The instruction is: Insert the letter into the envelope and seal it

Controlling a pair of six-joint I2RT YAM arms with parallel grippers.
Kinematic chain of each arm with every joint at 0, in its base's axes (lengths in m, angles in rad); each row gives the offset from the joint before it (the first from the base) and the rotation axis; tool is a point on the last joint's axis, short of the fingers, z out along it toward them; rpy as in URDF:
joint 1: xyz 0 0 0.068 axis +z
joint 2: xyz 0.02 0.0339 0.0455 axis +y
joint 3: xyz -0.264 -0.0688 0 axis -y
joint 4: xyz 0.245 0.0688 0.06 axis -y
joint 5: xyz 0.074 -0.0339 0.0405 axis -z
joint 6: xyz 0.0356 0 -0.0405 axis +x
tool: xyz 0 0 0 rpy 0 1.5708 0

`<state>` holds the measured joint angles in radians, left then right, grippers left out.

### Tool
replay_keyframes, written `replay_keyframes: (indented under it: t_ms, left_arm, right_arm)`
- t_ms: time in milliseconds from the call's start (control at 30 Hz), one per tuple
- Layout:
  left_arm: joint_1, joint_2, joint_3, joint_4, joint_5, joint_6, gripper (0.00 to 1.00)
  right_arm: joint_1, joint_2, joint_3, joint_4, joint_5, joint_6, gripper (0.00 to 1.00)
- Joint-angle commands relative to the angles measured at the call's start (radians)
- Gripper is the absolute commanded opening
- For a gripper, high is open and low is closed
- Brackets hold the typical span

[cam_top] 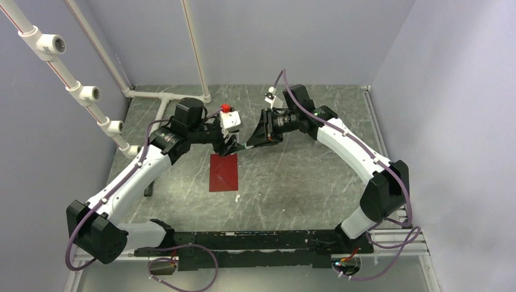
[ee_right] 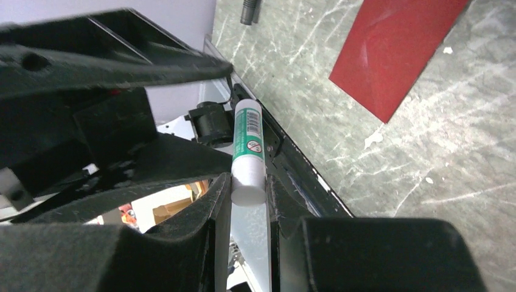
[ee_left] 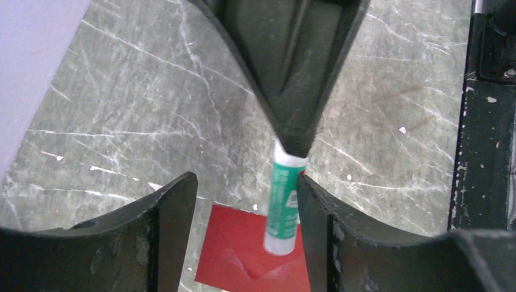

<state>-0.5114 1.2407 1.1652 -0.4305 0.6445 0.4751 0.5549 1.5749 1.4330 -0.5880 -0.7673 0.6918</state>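
One envelope (cam_top: 224, 172): flat on the counter (cam_top: 304, 194), between the arms, nearer than both claws.
Letter: not in view; cannot tell whether it is inside.
Left claw (ee_left: 246, 188): spread, with the glue stick (ee_left: 283, 207) in its gap, close against one finger.
Right claw (ee_right: 248, 194): pinching the stick's white end.
Risk: with only that end pinched, the stick could tilt, slip and drop onto the envelope.
Room: bare counter around the envelope; pipes (cam_top: 158, 97) far left, walls well apart.
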Motion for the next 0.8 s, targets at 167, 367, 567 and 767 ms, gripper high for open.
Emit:
replay_keyframes:
  t_ms: [167, 367, 567, 767]
  left_arm:
    - [0.027, 0.041, 0.076, -0.070, 0.058, 0.037, 0.78]
    - [0.027, 0.067, 0.062, -0.077, 0.115, 0.003, 0.82]
    - [0.059, 0.040, 0.059, -0.075, 0.174, -0.037, 0.84]
    - [0.068, 0.068, 0.079, -0.160, 0.273, -0.056, 0.85]
  right_arm:
    - [-0.004, -0.050, -0.042, -0.023, -0.032, 0.021, 0.00]
    - [-0.007, -0.052, -0.071, -0.018, -0.019, 0.013, 0.00]
    - [-0.013, -0.063, -0.091, -0.001, 0.000, 0.008, 0.00]
    - [-0.022, -0.082, -0.103, 0.057, -0.014, 0.031, 0.00]
